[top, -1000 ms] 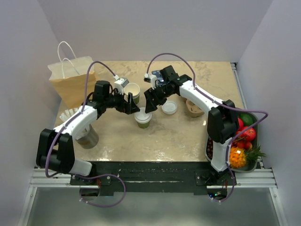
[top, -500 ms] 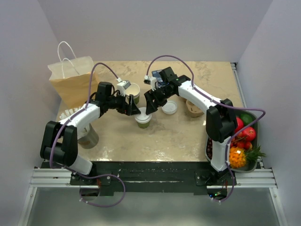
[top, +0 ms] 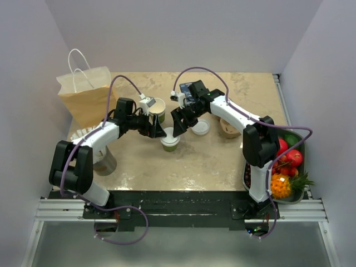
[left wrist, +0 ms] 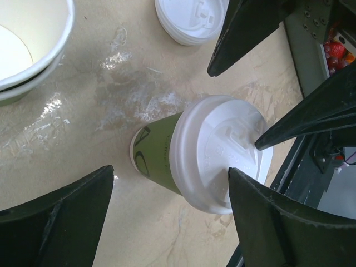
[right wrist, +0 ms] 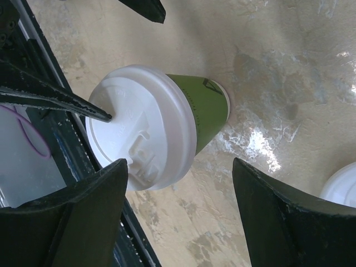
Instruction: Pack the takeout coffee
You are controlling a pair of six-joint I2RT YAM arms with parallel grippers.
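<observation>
1. Near the middle of the counter (top: 211,161), the takeout coffee (top: 169,139) is seen standing upright, its white lid pressed on over the olive-green body.
2. At about 10 o'clock from the cup, the left gripper (top: 159,131) is positioned low over it. In the left wrist view its jaws are spread wide apart, with the cup lying between them. Whether the jaw beside the lid rim touches it cannot be told.
3. At about 1 o'clock from the cup, the right gripper (top: 177,131) is angled down towards it. Its jaws are likewise held apart, with the cup between them in the right wrist view and no grasp made.
4. A lidless green-and-cream cup (top: 156,108) is found at 11 o'clock from the coffee, just behind the left gripper.
5. A spare white lid (top: 201,127) is laid flat at 2 o'clock.
6. A brown paper bag (top: 86,94) with handles is stood well apart at 10 o'clock, at the counter's corner.
7. A bowl of fruit (top: 289,161) is placed at 3 o'clock, at the counter's edge.
</observation>
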